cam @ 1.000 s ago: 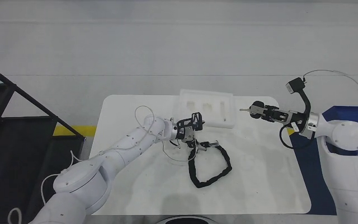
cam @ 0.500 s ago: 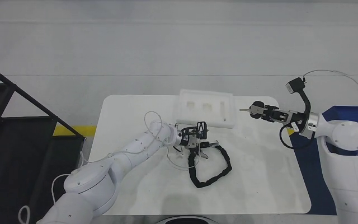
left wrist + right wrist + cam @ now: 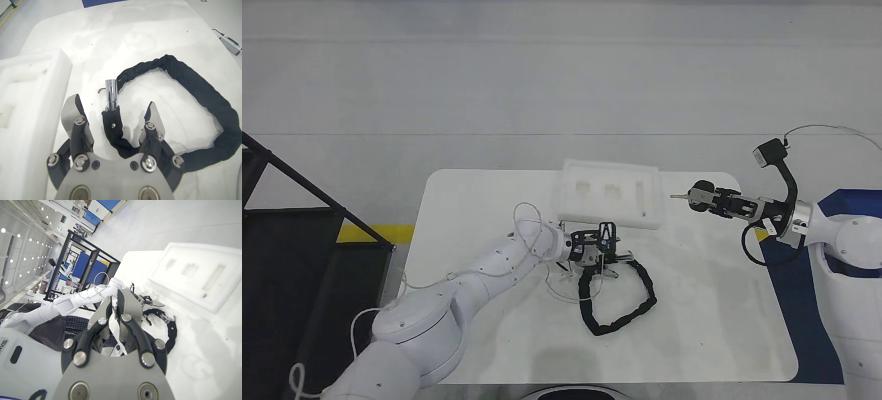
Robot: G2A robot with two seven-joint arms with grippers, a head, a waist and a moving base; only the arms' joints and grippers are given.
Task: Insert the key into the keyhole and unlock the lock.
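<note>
A black fabric-sleeved chain lock [image 3: 627, 300] [image 3: 208, 98] lies in a loop on the white table. Its shiny metal cylinder [image 3: 111, 94] [image 3: 164, 317] sits at the loop's far side. My left gripper [image 3: 602, 255] [image 3: 113, 109] is open, low over the table, its fingers straddling the sleeve end just behind the cylinder without touching it. My right gripper [image 3: 692, 196] [image 3: 114, 309] hangs above the table's far right, shut on the key [image 3: 680, 196] [image 3: 114, 311], whose blade points toward the foam tray.
A white foam tray [image 3: 612, 192] [image 3: 28, 91] [image 3: 192, 275] with rectangular recesses lies at the back of the table [image 3: 722, 320], close beside the left gripper. A black frame [image 3: 282, 180] stands off the table's left.
My left gripper has moved right and down toward the lock's cylinder end, now straddling it. The right arm with the key has stayed still.
</note>
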